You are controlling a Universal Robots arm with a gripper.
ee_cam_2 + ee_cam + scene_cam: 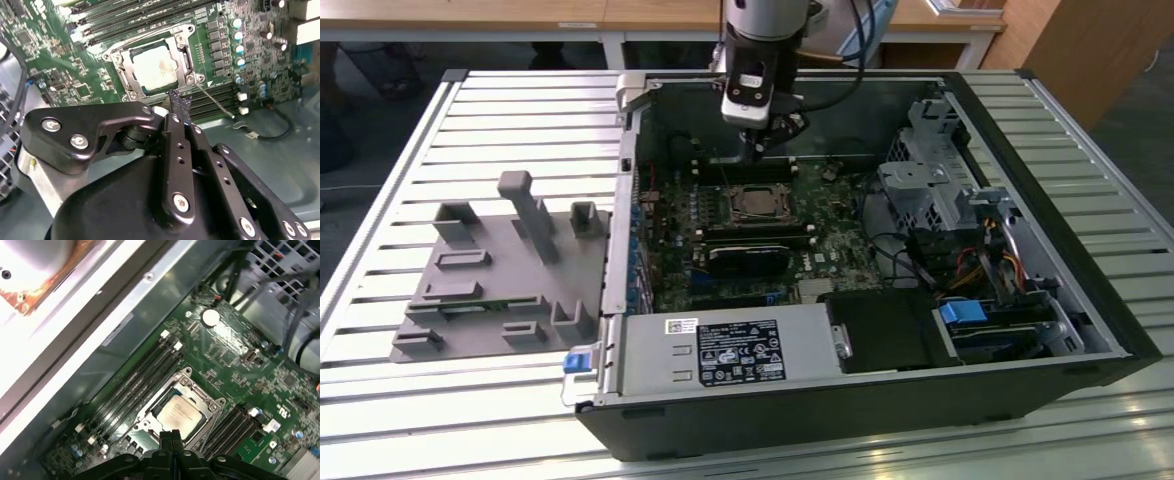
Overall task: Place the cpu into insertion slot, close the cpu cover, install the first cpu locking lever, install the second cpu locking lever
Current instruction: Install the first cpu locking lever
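Directly below the claw (179, 103), whose two black metal fingers were pressed together with nothing pinched between them, the cpu (154, 67) lay flat in the insertion slot (186, 55). Its pale silver-beige top showed a faint smudge and was square with softly rounded corners. Around it the cpu cover (122, 72) lay down flat, a thin silvery frame with a square window and screw heads at its corners. A thin, straight wire lever (214, 101) of bright metal slanted out from the socket's corner just beside the claw's tip, which bore a coarse, mesh-like pad. The green circuit board (60, 75) spread under the claw, studded with small chips, and long black memory slots (215, 95) ran close by the socket. In the first wrist view the claw (171, 434) hung at the socket's edge, with a round silver coin battery (211, 316) well beyond it. In the exterior view the claw (758, 150) hung inside the open black computer case (854, 425). Well away from the claw, a grey box carried a black-and-white printed label (736, 352). A grey moulded fixture (494, 270) lay on the slatted aluminium table (427, 420).
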